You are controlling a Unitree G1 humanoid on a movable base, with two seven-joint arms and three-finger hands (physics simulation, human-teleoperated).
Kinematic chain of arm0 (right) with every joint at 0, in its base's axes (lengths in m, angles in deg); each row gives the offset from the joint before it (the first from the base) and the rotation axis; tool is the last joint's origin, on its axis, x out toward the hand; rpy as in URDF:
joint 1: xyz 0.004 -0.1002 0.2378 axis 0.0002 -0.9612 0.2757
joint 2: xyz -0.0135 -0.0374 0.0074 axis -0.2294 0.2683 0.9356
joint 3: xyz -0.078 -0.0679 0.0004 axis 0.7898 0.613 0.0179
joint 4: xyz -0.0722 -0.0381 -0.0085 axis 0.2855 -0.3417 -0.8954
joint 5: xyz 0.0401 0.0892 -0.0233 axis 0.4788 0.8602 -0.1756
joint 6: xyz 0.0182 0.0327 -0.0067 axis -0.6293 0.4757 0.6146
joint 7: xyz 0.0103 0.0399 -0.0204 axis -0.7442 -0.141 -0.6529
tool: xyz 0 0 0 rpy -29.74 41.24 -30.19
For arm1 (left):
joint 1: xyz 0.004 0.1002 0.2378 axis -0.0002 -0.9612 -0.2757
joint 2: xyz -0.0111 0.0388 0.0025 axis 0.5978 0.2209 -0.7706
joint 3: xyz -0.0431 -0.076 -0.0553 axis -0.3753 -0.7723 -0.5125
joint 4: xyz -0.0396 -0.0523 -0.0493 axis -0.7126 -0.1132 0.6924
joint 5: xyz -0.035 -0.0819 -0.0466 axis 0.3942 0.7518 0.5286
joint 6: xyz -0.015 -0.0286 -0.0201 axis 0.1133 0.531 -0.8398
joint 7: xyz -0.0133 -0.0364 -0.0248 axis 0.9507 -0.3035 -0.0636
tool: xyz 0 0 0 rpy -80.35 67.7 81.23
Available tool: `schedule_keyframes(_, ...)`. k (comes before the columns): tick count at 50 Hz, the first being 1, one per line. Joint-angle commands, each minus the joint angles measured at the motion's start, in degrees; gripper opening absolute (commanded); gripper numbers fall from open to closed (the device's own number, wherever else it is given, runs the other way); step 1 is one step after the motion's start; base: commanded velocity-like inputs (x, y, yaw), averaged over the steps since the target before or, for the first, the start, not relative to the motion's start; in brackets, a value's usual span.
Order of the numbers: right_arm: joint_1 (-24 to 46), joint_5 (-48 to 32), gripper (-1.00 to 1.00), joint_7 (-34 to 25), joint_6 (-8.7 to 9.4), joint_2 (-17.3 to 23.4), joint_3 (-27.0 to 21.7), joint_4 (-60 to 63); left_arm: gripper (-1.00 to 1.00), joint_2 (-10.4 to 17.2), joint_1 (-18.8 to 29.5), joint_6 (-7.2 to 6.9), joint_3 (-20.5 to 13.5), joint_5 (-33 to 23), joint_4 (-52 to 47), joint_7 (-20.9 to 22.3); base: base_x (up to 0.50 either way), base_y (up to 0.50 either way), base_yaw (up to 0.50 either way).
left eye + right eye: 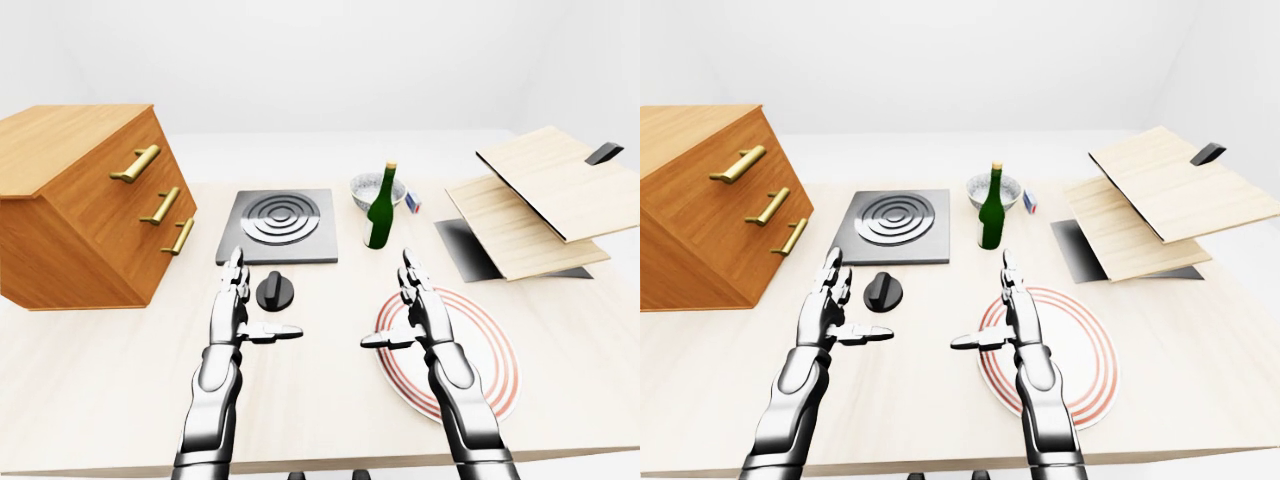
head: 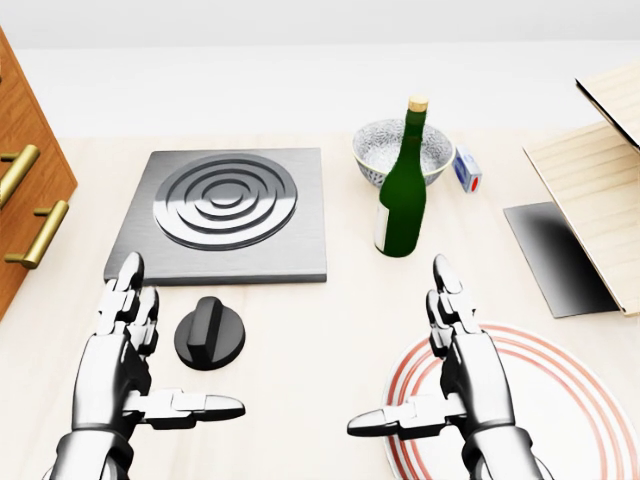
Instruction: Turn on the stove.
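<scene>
In the head view the black stove knob is seen just to the right of the left hand's fingertips and apart from them, its raised grip bar running from lower left to upper right, slightly tilted from straight up the picture; the grey stove plate lies just above it. The left hand and the right hand are held with fingers straight and thumbs spread toward each other, nothing grasped. Bare table is left between the thumbs, while the red-ringed plate lies under the right hand and the green bottle stands above its fingers.
</scene>
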Motion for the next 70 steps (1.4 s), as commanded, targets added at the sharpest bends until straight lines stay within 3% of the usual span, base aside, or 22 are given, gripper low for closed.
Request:
schedule_keyframes(1, -0.6, -0.5, 1.00, 0.1, -0.64, -0.1, 0.4, -0.5, 1.00, 0.0, -0.4, 0.04, -0.1, 0.1, 0.0, 0.2, 0.50, -0.04, 0.00)
schedule_keyframes(2, -0.5, -0.8, 1.00, 0.4, -1.56, -0.2, 0.5, -1.1, 1.00, 0.1, -0.3, 0.04, -0.2, 0.1, 0.1, 0.1, 0.00, 0.00, 0.00)
schedule_keyframes(7, -0.1, -0.9, 1.00, 0.7, -1.55, -0.1, 0.4, -2.0, 1.00, 0.1, 0.0, 0.11, -0.3, 0.3, 0.6, 0.2, 0.00, 0.00, 0.00)
schedule_keyframes(16, 1.0, -1.8, 1.00, 1.5, -3.73, -0.3, 0.6, -5.7, 1.00, 0.7, 3.1, 1.10, -1.2, 1.8, 6.8, 0.8, 0.00, 0.00, 0.00)
schedule_keyframes(23, 2.8, -2.3, 1.00, 2.1, -4.70, -0.2, 0.5, -9.5, 1.00, 1.5, 7.7, 4.62, -1.6, 2.4, 17.3, 0.8, 0.00, 0.00, 0.00)
schedule_keyframes(24, 3.0, -1.7, 1.00, 1.7, -4.77, -0.2, 0.3, -9.8, 1.00, 1.6, 8.9, 5.71, -1.8, 2.5, 20.3, 0.9, 0.00, 0.00, 0.00)
schedule_keyframes(35, 5.4, -1.0, 1.00, 1.8, -4.61, 0.1, -0.3, -13.5, 1.00, 2.5, 14.6, 5.71, -1.8, 3.3, 33.7, 0.5, 0.00, 0.00, 0.00)
schedule_keyframes(47, 6.1, -0.3, 1.00, 2.0, -3.81, 0.3, -0.8, -13.9, 1.00, 0.7, 10.9, 5.71, 0.5, 2.5, 27.7, 2.3, 0.00, 0.00, 0.00)
schedule_keyframes(53, 6.2, 0.4, 1.00, 2.0, -2.58, 0.6, -1.3, -12.5, 1.00, -0.4, 9.8, 5.71, 1.7, 1.7, 26.9, 3.4, 0.00, 0.00, 0.00)
schedule_keyframes(54, 6.5, 1.0, 1.00, 1.9, -1.72, 0.8, -1.9, -11.8, 1.00, -0.9, 9.7, 5.71, 2.6, 0.9, 28.0, 3.6, 0.00, 0.00, 0.00)
schedule_keyframes(61, 6.5, 1.6, 1.00, 1.9, -1.04, 1.0, -2.3, -10.9, 1.00, -2.0, 8.8, 5.67, 3.9, -0.4, 28.3, 4.5, 0.00, 0.00, 0.00)
schedule_keyframes(62, 7.1, 2.9, 1.00, 1.6, 0.56, 1.5, -3.3, -9.7, 1.00, -3.4, -6.4, -4.29, 14.0, -2.3, 5.4, 11.3, 0.00, 0.00, 0.00)
schedule_keyframes(70, 6.8, 2.7, 1.00, 1.8, 0.28, 1.4, -3.0, -9.7, 1.00, -2.5, -8.6, -4.29, 15.8, -1.7, 1.3, 11.6, 0.00, 0.00, 0.00)
